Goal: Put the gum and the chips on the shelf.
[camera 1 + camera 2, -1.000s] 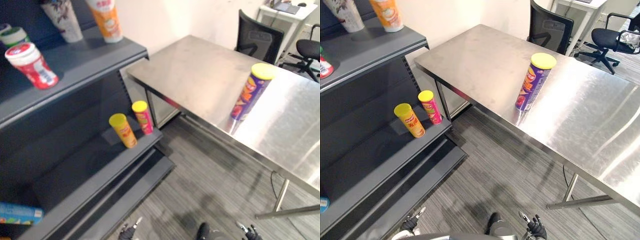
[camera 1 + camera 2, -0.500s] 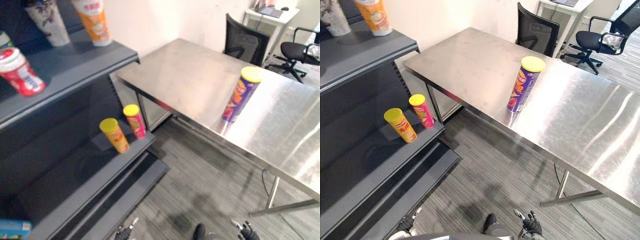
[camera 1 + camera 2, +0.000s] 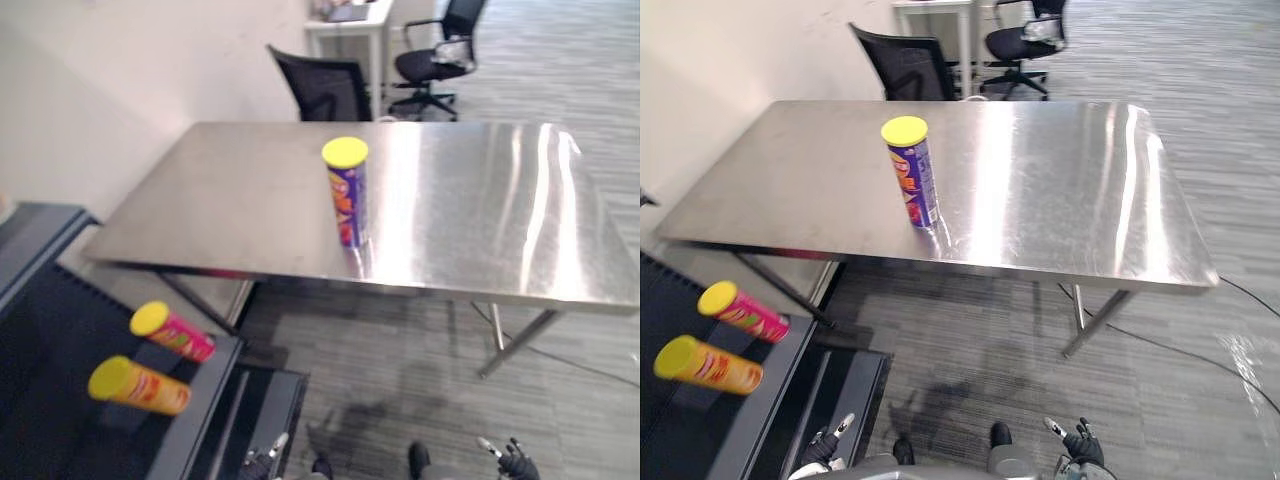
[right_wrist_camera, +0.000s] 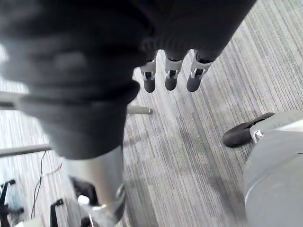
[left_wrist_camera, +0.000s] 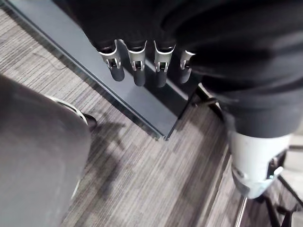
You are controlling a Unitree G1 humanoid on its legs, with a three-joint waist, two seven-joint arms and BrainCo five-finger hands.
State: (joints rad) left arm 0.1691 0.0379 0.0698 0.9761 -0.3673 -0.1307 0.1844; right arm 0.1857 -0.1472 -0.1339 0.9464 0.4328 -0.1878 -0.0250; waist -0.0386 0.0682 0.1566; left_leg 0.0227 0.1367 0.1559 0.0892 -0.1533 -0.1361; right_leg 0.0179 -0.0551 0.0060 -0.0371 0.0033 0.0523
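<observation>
A tall purple chips can (image 3: 345,195) with a yellow lid stands upright near the front edge of the steel table (image 3: 470,210). The dark shelf (image 3: 215,400) is at the lower left, with a pink can (image 3: 172,332) and a yellow can (image 3: 138,385) on its lower board. My left hand (image 3: 262,458) and right hand (image 3: 510,460) hang low over the floor, far from the can. In the wrist views the left fingers (image 5: 137,66) and right fingers (image 4: 170,75) are straight and hold nothing.
A black office chair (image 3: 320,85) stands behind the table by the wall. Farther back are a white desk (image 3: 350,20) and a second chair (image 3: 440,50). Grey carpet floor (image 3: 990,340) lies between me, the shelf and the table's legs.
The camera has swung right, so the table now fills the middle and the upper shelf boards have nearly left the picture. The cans have not moved, but both hanging hands have.
</observation>
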